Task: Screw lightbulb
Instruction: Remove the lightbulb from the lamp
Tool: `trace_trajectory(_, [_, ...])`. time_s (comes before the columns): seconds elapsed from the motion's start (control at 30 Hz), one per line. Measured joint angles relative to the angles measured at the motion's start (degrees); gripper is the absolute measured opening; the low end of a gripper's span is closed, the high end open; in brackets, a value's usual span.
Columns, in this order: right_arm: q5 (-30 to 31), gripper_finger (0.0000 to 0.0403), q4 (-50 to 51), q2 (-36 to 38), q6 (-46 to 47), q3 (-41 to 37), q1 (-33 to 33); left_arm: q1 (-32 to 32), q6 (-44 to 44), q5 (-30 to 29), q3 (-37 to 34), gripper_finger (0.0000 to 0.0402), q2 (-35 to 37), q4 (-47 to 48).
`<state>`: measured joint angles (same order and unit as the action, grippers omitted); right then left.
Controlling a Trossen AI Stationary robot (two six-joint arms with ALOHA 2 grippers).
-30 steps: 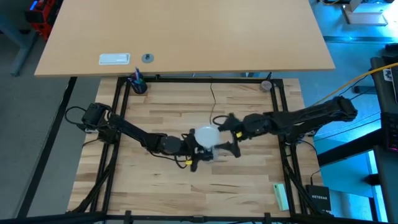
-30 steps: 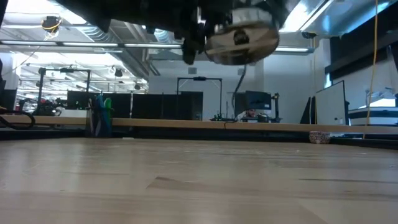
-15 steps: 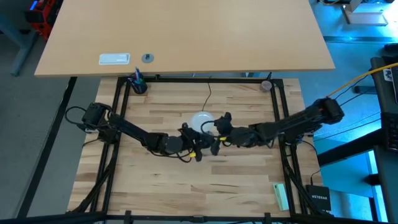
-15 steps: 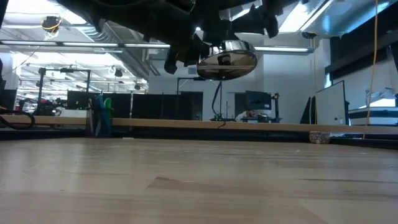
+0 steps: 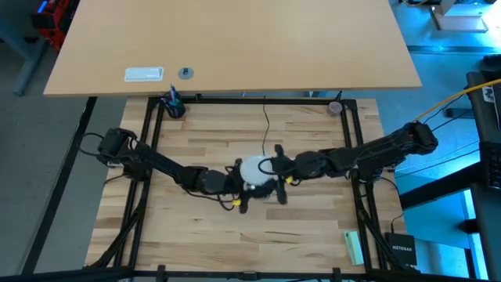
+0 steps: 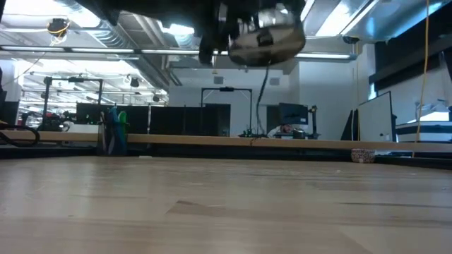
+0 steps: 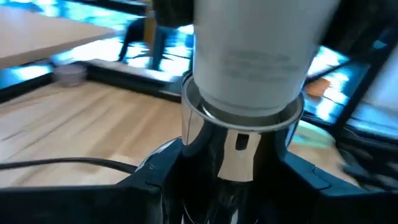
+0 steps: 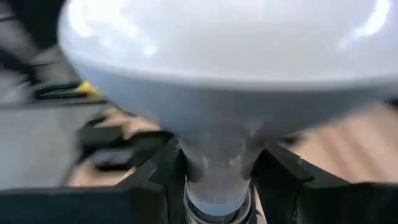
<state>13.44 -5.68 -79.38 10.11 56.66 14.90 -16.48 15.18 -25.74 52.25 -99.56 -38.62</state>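
The frosted white lightbulb (image 5: pixel 254 168) sits with its neck in a round silver socket (image 7: pixel 231 146), both held well above the wooden table (image 5: pixel 313 227) near its middle. A thin black cord (image 5: pixel 266 117) runs from the socket toward the far edge. My left gripper (image 5: pixel 239 188) comes from the table's left and is shut on the socket. My right gripper (image 5: pixel 272 175) comes from the right and is shut on the lightbulb. In the low view the socket (image 6: pixel 267 41) hangs high, with the cord (image 6: pixel 263 81) trailing below it. My left gripper pinches the socket's silver body (image 7: pixel 205 155) between its two fingers, below the rim where the bulb enters. The fingers come nearly level from the table's left. The socket is lifted clear of the table. My right gripper pinches the lightbulb's narrow neck (image 8: pixel 214 158) between its two fingers, just under the wide dome. The fingers (image 8: pixel 163 171) come nearly level from the table's right. The bulb is clear of the table, its base in the socket.
A dark cup of pens (image 5: pixel 174 106) stands at the far left corner and a small round thing (image 5: pixel 335 107) at the far right. A pale green block (image 5: pixel 354 247) lies near the right front. A black frame (image 5: pixel 356 157) rims the table.
My right gripper stood wide open beside the bulb, drew in toward the table's left, and has shut on the bulb's neck. The bulb and socket swung toward the far edge and came back nearer, staying clear of the table.
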Motion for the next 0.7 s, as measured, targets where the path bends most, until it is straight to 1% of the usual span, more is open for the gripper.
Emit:
trace_trajectory(0.07, [-9.7, 0.0147, -0.9, 0.4, -2.3, 0.0, -0.4, -0.2, -2.5, 4.9, 0.0, 0.0163, 0.4, -0.4])
trace_trajectory(0.1, [-15.5, 0.0147, -1.9, 0.4, -3.3, 0.0, -0.9, -0.2, -3.8, 8.5, 0.0, 0.0163, 0.4, -1.1])
trace_trajectory(0.17, [-29.2, 0.0147, -3.9, 0.3, -4.2, 0.0, -2.0, -0.2, -5.5, 16.6, 0.0, 0.0163, 0.4, -3.1])
trace_trajectory(0.23, [-41.1, 0.0147, -7.7, -0.9, -4.6, 0.0, -3.0, -0.5, -6.1, 23.0, 0.4, 0.0163, 0.4, -5.1])
trace_trajectory(0.27, [-44.4, 0.0147, -9.2, -1.5, -4.7, 0.1, -3.2, -0.6, -6.0, 24.8, 0.4, 0.0163, 0.4, -5.7])
trace_trajectory(0.3, [-45.7, 0.0147, -10.4, -2.1, -4.7, 0.0, -3.2, -0.6, -6.0, 26.0, 0.3, 0.0163, 0.3, -6.0])
trace_trajectory(0.37, [-45.5, 0.0147, -12.1, -2.9, -4.6, 0.0, -3.0, -0.6, -6.2, 27.0, 0.2, 0.0163, 0.3, -6.6])
trace_trajectory(0.4, [-44.2, 0.0147, -12.3, -3.2, -4.5, 0.0, -2.9, -0.6, -6.3, 27.0, 0.2, 0.0163, 0.3, -6.7])
trace_trajectory(0.43, [-42.0, 0.0147, -11.8, -3.2, -4.1, 0.0, -2.7, -0.6, -6.5, 27.1, 0.1, 0.0163, 0.3, -6.5])
trace_trajectory(0.53, [-32.2, 0.0152, -9.6, -3.1, 0.3, 0.0, -2.3, -0.4, -6.6, 25.9, -0.1, 0.0163, 0.3, -5.0])
trace_trajectory(0.57, [-29.8, 0.0168, -8.3, -2.5, 1.5, 0.0, -2.3, -0.5, -6.4, 24.4, -0.1, 0.0163, 0.3, -4.3])
trace_trajectory(0.6, [-28.5, 0.0193, -6.1, -1.6, 1.9, 0.0, -2.5, -0.5, -6.4, 22.4, -0.1, 0.0163, 0.3, -3.7])
trace_trajectory(0.7, [-25.8, 0.0282, 1.9, 2.5, 2.3, -0.1, -3.3, -0.4, -5.2, 15.8, -0.1, 0.0163, 0.5, -1.8])
